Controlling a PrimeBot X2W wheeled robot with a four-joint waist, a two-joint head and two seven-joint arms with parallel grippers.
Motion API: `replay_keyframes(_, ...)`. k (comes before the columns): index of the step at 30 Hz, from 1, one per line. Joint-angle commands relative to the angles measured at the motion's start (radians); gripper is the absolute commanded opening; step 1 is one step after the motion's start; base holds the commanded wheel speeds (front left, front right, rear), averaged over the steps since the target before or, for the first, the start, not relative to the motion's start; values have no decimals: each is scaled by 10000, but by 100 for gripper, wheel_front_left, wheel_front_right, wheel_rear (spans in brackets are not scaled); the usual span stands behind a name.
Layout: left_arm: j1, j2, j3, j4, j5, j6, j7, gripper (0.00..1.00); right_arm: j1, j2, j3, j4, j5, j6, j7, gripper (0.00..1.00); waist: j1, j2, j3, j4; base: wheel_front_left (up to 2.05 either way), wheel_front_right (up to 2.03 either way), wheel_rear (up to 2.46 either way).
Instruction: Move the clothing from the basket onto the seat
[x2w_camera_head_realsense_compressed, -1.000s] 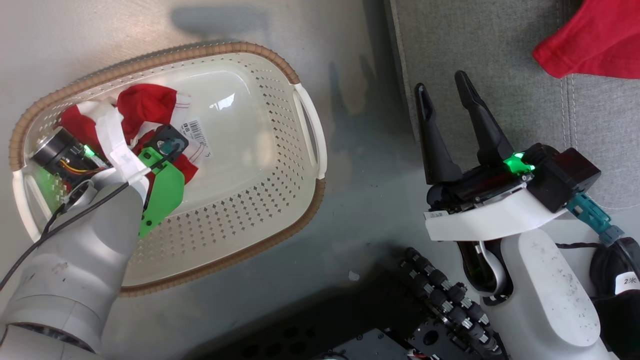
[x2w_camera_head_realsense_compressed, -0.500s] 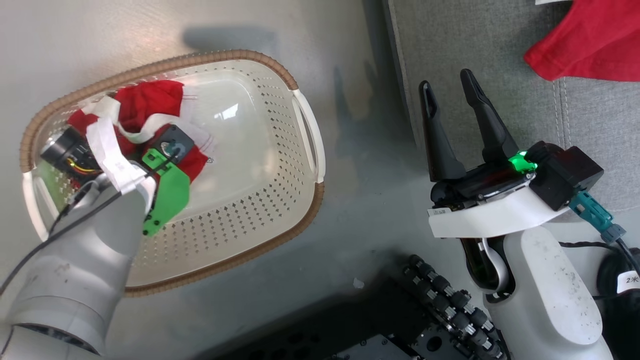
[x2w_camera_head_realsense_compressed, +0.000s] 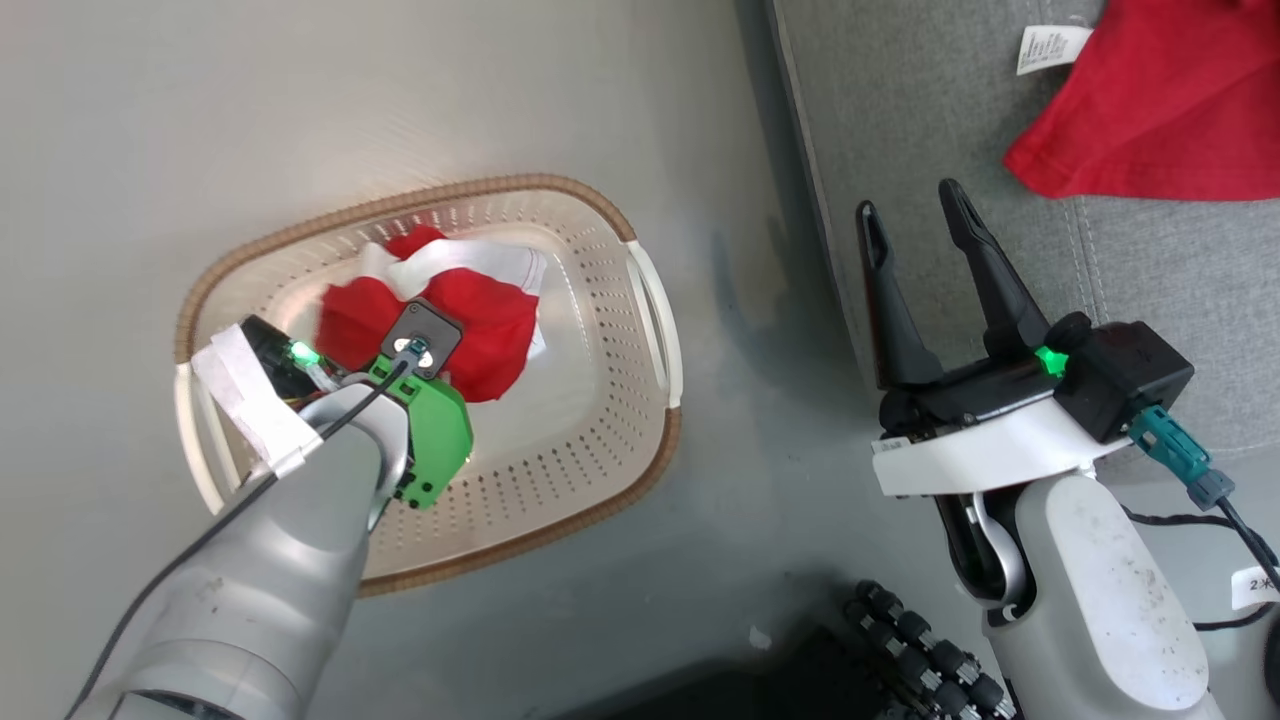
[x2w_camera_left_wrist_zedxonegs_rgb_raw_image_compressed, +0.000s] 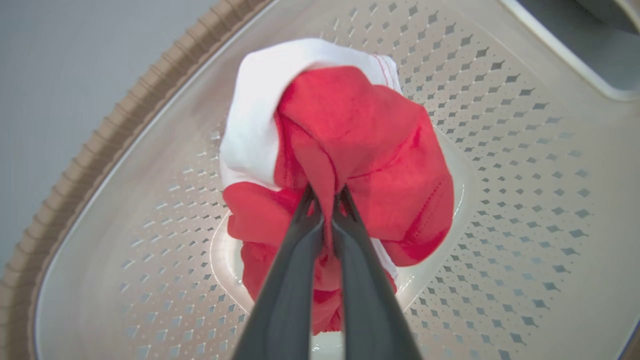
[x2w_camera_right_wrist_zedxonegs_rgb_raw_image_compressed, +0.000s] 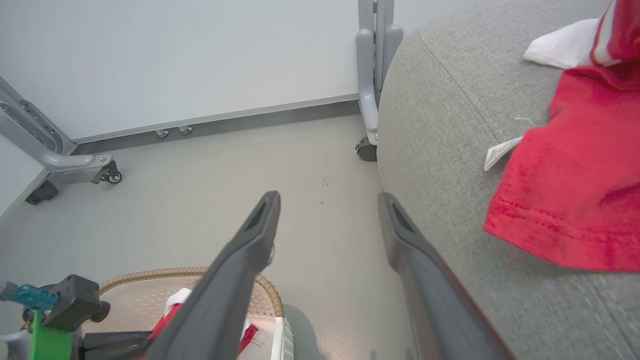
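Left claw: the left gripper (x2w_camera_left_wrist_zedxonegs_rgb_raw_image_compressed: 326, 195) has its jaws pressed together on a fold of the held garment (x2w_camera_left_wrist_zedxonegs_rgb_raw_image_compressed: 360, 135), with red cloth pinched between the tips.
Right claw: the right gripper (x2w_camera_head_realsense_compressed: 908, 197) has its jaws wide apart and holds nothing. It hovers at the seat's left edge.
Clothing: the held garment is bunched over the middle of the basket (x2w_camera_head_realsense_compressed: 600, 440), inside the rim. Whether its lowest folds touch the basket bottom cannot be told. The seat garment (x2w_camera_head_realsense_compressed: 1150, 110) lies at the far right of the seat (x2w_camera_head_realsense_compressed: 900, 90).
Risk, slip: the grip takes only a thin fold, so the weight of the hanging bunch could pull the cloth out during a lift.
Risk, snag: low folds could catch the basket wall or rim and drag the light basket along.
Risk, drop short: on the way right, loose cloth could trail onto the floor (x2w_camera_head_realsense_compressed: 300, 100) between basket and seat, or land on the seat's rounded left edge and slide off.
Risk, crossing: the right gripper stands between basket and seat, so the left arm or the cloth could brush it.
Count, garments: two, one held and one on the seat.
Count, baskets: one, with two white handles.
Count, seats: one.
Count, grippers: two.
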Motion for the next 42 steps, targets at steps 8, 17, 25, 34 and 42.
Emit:
replay_keyframes(8,1017,-412,487,-1207,-1123,-71,-544,0,856,-29,-468,-152,-371,-10,409,100,0,0,-2284,876,0,0,0)
replay_keyframes(17,2412,-444,636,-3644,-1785,32,-609,0,1639,-29,-838,-580,-611,-10,993,100,0,0,-3569,1232,0,0,0)
replay_keyframes(25,3721,-94,1048,-6481,-2183,348,-611,0,2232,-29,-1037,-894,-754,-10,1464,100,0,0,-4588,1507,0,0,0)
replay_keyframes(34,4698,301,1303,-9385,-2385,475,-605,0,2832,-28,-1108,-1166,-881,-10,1929,100,0,0,-5564,1738,0,0,0)
replay_keyframes(42,5569,495,1552,-11583,-2323,642,-604,0,3209,-28,-1027,-1327,-981,-10,2188,100,0,0,-6177,1799,0,0,0)
